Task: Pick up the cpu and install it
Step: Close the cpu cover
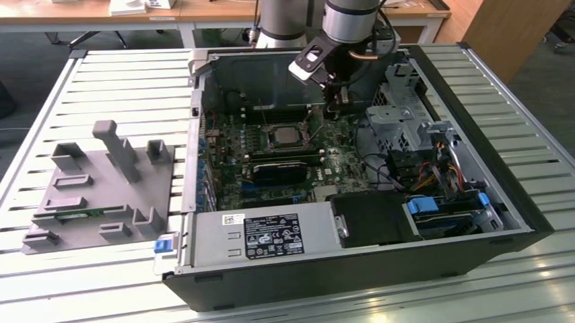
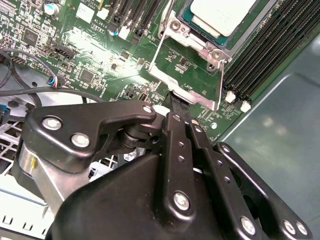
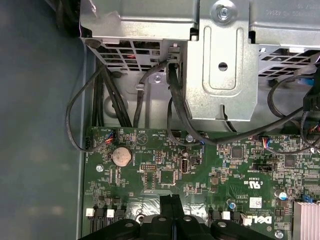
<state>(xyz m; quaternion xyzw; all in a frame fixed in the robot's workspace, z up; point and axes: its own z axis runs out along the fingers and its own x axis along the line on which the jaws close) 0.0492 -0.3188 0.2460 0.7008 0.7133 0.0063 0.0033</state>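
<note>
The cpu [image 1: 285, 136], a shiny silver square with a pale rim, lies flat in the black socket on the green motherboard [image 1: 235, 138] inside the open computer case. In the second wrist view the cpu [image 2: 226, 14] sits in the socket, and the socket's metal frame [image 2: 186, 80] is swung open beside it. My gripper [image 1: 335, 110] hangs just to the exterior view's right of the socket. Its two black fingers [image 2: 176, 111] are pressed together, holding nothing, with their tips at the outer edge of the open frame. In the first wrist view the fingertips [image 3: 165, 204] are shut over the board.
A silver drive cage [image 1: 400, 114] and bundled cables [image 1: 431, 168] crowd the exterior view's right of the case. The power supply [image 1: 260, 235] fills the near side. A grey holder block [image 1: 99, 185] stands on the slatted table on the exterior view's left, with a green memory stick in it.
</note>
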